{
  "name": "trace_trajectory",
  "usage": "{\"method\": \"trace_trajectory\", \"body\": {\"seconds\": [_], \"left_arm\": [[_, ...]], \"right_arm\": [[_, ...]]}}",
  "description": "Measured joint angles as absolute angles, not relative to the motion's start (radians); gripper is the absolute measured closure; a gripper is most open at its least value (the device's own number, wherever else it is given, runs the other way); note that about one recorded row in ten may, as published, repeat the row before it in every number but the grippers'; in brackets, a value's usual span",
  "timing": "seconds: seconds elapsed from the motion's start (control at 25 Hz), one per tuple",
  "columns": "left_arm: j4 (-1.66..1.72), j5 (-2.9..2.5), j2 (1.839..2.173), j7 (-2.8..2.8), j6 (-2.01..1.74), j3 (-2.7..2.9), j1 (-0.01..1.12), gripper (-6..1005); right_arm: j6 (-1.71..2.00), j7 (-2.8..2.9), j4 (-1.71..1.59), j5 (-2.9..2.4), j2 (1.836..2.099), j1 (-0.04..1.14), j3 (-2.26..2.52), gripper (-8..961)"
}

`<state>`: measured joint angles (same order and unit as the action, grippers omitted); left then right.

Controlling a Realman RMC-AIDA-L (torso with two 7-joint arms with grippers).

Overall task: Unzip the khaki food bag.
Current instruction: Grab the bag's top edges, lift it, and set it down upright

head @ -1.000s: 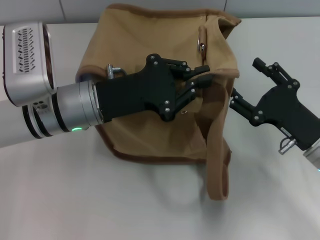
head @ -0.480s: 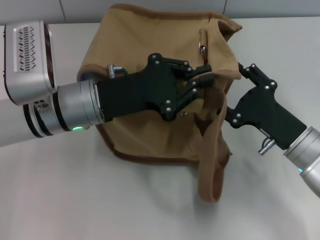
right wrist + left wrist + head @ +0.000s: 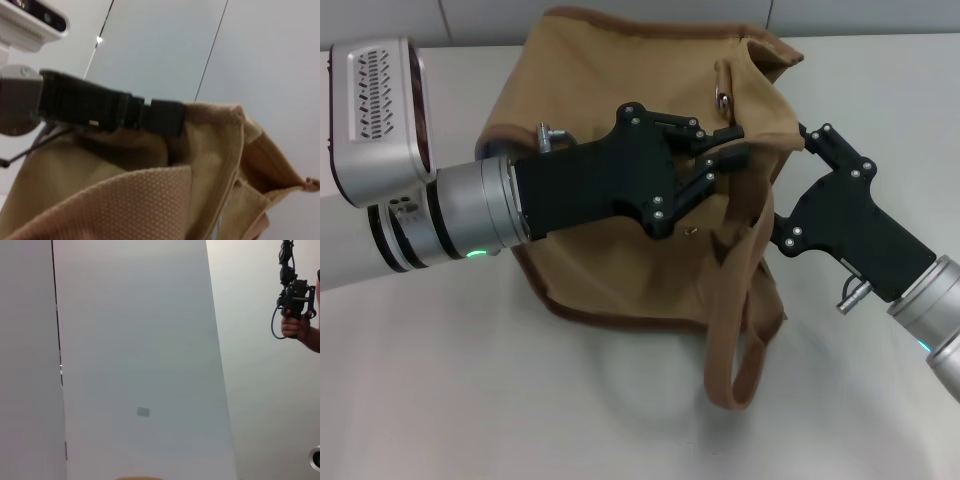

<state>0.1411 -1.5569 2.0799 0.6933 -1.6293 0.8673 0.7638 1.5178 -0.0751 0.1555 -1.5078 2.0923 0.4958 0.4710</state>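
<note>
Both grippers are at the khaki food bag (image 3: 620, 110), which sits on the white table (image 3: 450, 400) with its top turned toward the robot's right. Reaching across the bag's face from the left, the left gripper (image 3: 725, 150) has its black fingers drawn together near the bag's upper right edge, and they seem pinched on a fold of tan cloth, though the exact hold is hidden under the linkage. Just above the fingers a metal zipper pull (image 3: 722, 97) hangs against the fabric, apart from them.

Coming in from the other side, the right gripper (image 3: 800, 145) presses against the bag's right edge. One black finger (image 3: 835, 140) shows; the rest is behind the canvas, but the gripper is spread open.

One wide fabric handle (image 3: 735, 330) droops in a long loop down the bag's front right corner onto the table. Brown piping (image 3: 620, 318) runs along the lower edge.

From the right wrist camera the bag (image 3: 125, 200) fills the lower part of the picture, with the left gripper's black body (image 3: 105, 107) lying across its top. The left wrist camera looks away at pale wall panels (image 3: 140, 355).
</note>
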Motion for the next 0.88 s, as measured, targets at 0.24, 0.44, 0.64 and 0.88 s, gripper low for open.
{"method": "trace_trajectory", "body": {"seconds": [0.24, 0.44, 0.64, 0.88], "left_arm": [[0.141, -1.557, 2.08, 0.695, -1.628, 0.867, 0.764, 895], [0.141, -1.557, 2.08, 0.695, -1.626, 0.869, 0.764, 894], [0.141, -1.557, 2.08, 0.695, -1.626, 0.87, 0.759, 893], [0.137, -1.557, 2.08, 0.695, -1.626, 0.871, 0.756, 892]], "right_arm": [[1.54, -0.07, 0.156, -1.504, 2.092, 0.492, 0.469, 189], [1.543, -0.068, 0.167, -1.503, 2.092, 0.491, 0.441, 188], [1.544, -0.068, 0.173, -1.503, 2.092, 0.49, 0.419, 187], [1.546, -0.067, 0.179, -1.507, 2.092, 0.489, 0.419, 203]]}}
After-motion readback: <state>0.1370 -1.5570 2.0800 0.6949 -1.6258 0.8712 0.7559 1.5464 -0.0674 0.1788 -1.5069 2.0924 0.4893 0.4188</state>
